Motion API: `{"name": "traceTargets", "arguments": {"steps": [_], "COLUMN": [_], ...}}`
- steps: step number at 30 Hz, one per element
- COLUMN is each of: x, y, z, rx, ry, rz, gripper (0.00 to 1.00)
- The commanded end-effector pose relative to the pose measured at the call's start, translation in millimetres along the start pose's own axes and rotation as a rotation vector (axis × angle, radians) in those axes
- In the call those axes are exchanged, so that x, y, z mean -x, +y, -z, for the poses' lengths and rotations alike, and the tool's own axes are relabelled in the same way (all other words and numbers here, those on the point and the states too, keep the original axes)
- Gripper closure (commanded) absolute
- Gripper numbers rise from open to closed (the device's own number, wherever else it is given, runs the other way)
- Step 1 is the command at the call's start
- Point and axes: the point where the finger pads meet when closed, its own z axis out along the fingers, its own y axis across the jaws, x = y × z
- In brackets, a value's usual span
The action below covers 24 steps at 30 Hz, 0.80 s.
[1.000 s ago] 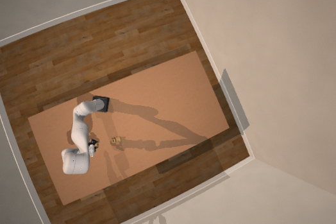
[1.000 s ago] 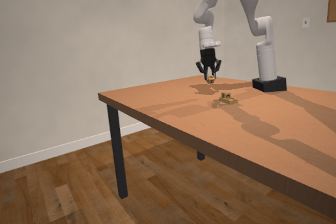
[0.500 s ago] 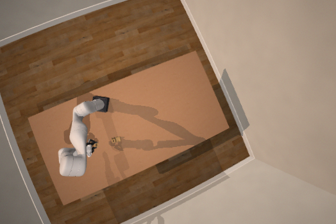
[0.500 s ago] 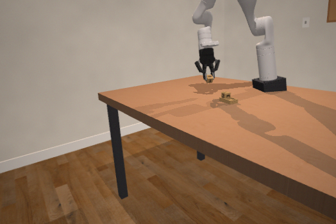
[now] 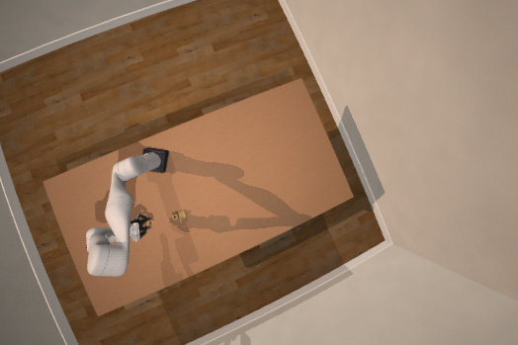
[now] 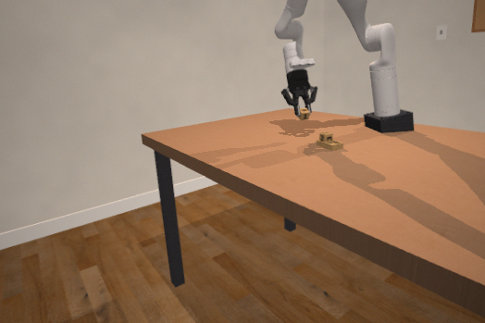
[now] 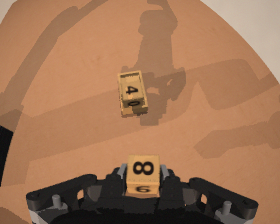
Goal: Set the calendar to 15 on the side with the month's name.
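My gripper (image 5: 146,222) (image 6: 303,112) (image 7: 143,172) is shut on a wooden digit cube (image 5: 147,222) (image 6: 304,113) (image 7: 143,173). The cube's face toward the wrist camera shows an 8. It hangs a little above the table (image 5: 257,153) (image 6: 278,176), to the left of the calendar tray in the exterior view. The small wooden tray (image 5: 180,215) (image 6: 335,145) (image 7: 134,108) lies flat on the table. A second cube (image 6: 327,136) (image 7: 131,88) stands in the tray with a 4 on top in the wrist view. The month's name is too small to read.
The arm's black base (image 5: 157,159) (image 6: 389,120) is bolted to the table behind the tray. The table's near edge and dark legs (image 6: 168,217) stand over a wood floor. Walls close the room on the right.
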Motion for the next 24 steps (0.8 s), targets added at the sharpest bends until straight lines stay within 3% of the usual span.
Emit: {"name": "traceTargets", "arguments": {"steps": [1, 10, 24], "x": [12.1, 13.2, 13.5], "y": [-0.6, 0.7, 0.9], "z": [1.7, 3.9, 3.7], "rx": [0.004, 0.018, 0.019], "ry": [0.025, 0.132, 0.166], "rz": [-0.029, -0.029, -0.028], "gripper": [0.72, 0.72, 0.72]}}
